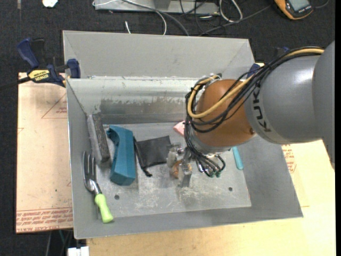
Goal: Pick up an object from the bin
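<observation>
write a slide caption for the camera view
Tool low over the bin floor beside a black object; teal block and green-handled fork further left in view

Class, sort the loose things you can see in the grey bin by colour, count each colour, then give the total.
Grey: 1, bar
Teal: 1, curved holder
Black: 1, pouch
Green and silver: 1, fork
Light blue: 1, stick
Pink: 1, scrap, partly hidden
Brown: 1, thing between the gripper's fingers
Total: 7
</observation>
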{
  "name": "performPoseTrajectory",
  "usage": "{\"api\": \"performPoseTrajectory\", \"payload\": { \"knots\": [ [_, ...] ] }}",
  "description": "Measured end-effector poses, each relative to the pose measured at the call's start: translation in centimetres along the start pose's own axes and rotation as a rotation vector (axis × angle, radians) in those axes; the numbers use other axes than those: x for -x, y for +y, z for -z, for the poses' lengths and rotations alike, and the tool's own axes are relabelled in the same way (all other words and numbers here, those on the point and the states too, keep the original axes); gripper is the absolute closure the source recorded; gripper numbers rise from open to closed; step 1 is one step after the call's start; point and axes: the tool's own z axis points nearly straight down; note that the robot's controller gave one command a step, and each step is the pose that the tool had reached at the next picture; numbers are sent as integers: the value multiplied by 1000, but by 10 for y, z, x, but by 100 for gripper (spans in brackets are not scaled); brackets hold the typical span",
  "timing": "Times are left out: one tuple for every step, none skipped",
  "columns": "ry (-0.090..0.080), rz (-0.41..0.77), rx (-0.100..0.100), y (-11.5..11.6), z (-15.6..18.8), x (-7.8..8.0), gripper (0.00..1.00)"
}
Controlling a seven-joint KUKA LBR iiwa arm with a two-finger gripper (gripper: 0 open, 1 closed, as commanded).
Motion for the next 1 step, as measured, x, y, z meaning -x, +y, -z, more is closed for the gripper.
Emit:
{"api": "performPoseTrajectory", "payload": {
  "knots": [
    [0,178,-1,-24,-42,-11,100]
  ]
}}
